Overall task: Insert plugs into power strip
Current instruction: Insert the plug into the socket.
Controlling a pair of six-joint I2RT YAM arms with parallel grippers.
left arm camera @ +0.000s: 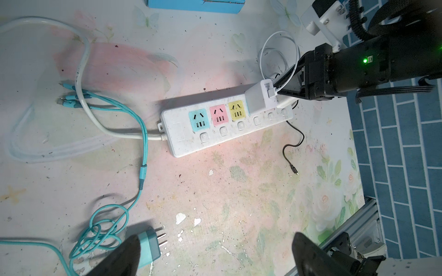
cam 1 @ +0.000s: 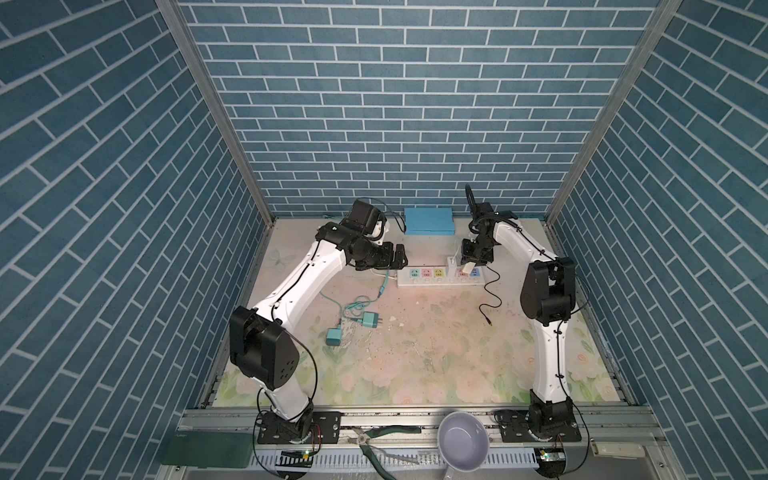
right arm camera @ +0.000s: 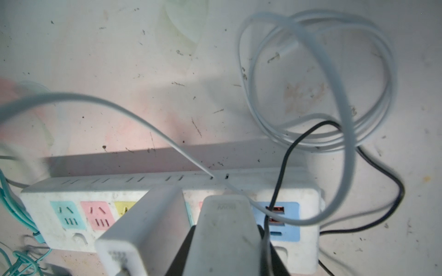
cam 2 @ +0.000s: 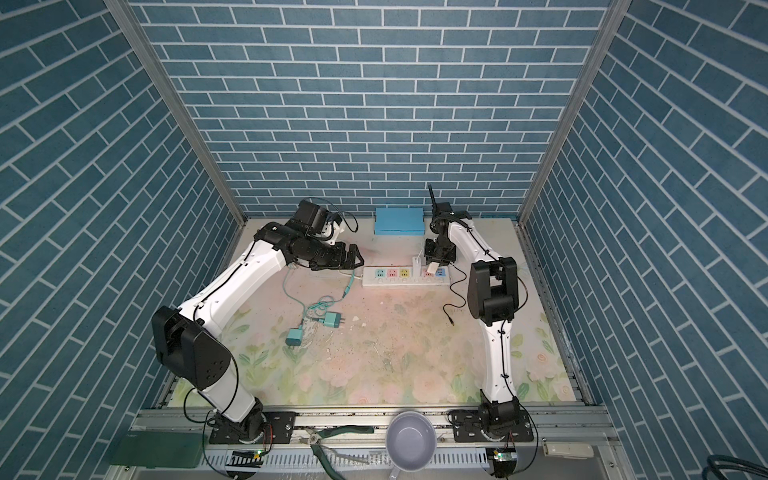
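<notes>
In both top views the power strip (cam 1: 440,284) (cam 2: 405,284) can be seen lying toward the back of the table (cam 1: 415,353), just in front of a light-blue box (cam 1: 429,221). One white plug (cam 1: 451,262) is stood upright in it. A second white plug (cam 1: 468,268) is pinched in the right gripper (cam 1: 469,266) and tilted over the strip's right end. The left gripper (cam 1: 402,259) is held just off the strip's left end, jaws spread wide, nothing in them. Two teal plugs (cam 1: 369,321) can be seen loose on the table, well apart from the strip.

Left wrist view: the spread fingers (left arm camera: 126,253) are shown empty, with one teal plug (left arm camera: 149,248) lying right beside one of them. The blue, pink and yellow sockets are shown free.

Right wrist view: the second white plug is seen clamped right beside the seated one, next to the blue USB face. Its prongs are hidden, so whether it's actually in can't be told.
</notes>
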